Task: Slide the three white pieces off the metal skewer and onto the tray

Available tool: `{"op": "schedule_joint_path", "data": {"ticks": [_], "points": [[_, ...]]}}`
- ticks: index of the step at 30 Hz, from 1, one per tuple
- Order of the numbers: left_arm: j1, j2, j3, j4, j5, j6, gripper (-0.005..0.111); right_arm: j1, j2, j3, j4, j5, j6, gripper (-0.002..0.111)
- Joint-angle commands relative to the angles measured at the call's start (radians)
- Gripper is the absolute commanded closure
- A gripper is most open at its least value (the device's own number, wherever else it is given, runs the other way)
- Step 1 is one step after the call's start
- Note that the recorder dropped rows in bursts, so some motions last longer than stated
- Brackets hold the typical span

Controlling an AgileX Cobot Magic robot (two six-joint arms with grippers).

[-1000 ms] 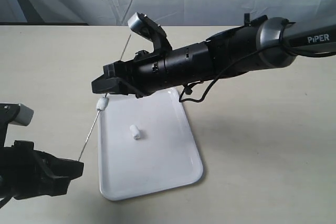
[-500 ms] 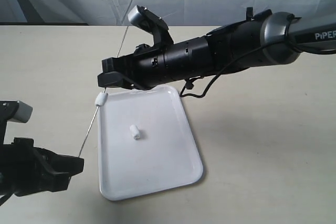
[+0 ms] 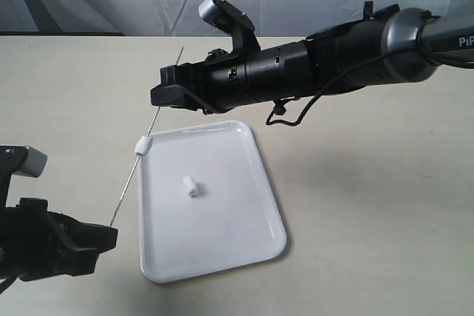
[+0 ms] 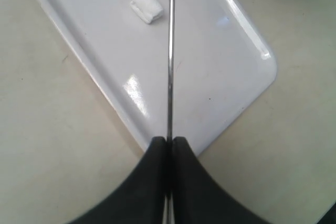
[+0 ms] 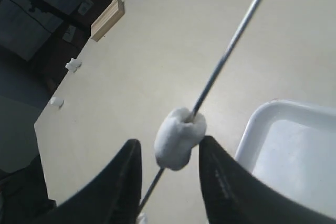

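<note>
We judge the step in hand to be stripping the farther of two white pieces (image 5: 179, 139) threaded on the skewer (image 3: 127, 190), which sits beyond the tray's far left corner. The left claw (image 4: 169, 142), near left, is clenched on the rod's near end and should hold firm without twisting. The right claw (image 3: 158, 98) is released, its fingers (image 5: 220, 182) straddling the rod. Whether they touch the piece we cannot tell from the wrist view.

We would close gently on the piece and draw it straight along the rod toward the free far tip. That tip points past the tray (image 3: 222, 257), so the rod should come back over it before the piece drops. A third piece (image 3: 191, 186) lies near the tray's middle.

The pieces look soft, matte and squat, likely to squash and cling. The rod is thin, straight, smooth grey metal with a pointed tip. The tray is glossy white plastic with rounded corners and a low rim.
</note>
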Motion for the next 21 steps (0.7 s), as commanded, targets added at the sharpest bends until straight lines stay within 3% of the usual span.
{"op": "schedule_joint_path", "data": {"ticks": [1, 10, 16, 21], "points": [[-0.003, -0.003, 0.002, 0.008, 0.007, -0.004, 0.107, -0.003, -0.011, -0.005, 0.007, 0.003, -0.011, 0.072], [-0.003, -0.003, 0.002, 0.008, 0.007, -0.004, 0.107, -0.003, -0.011, -0.005, 0.007, 0.003, -0.011, 0.073], [-0.003, -0.003, 0.002, 0.008, 0.007, -0.004, 0.107, -0.003, -0.011, -0.005, 0.007, 0.003, -0.011, 0.100], [-0.003, -0.003, 0.002, 0.008, 0.004, -0.004, 0.107, -0.003, -0.011, -0.005, 0.007, -0.001, -0.011, 0.104]]}}
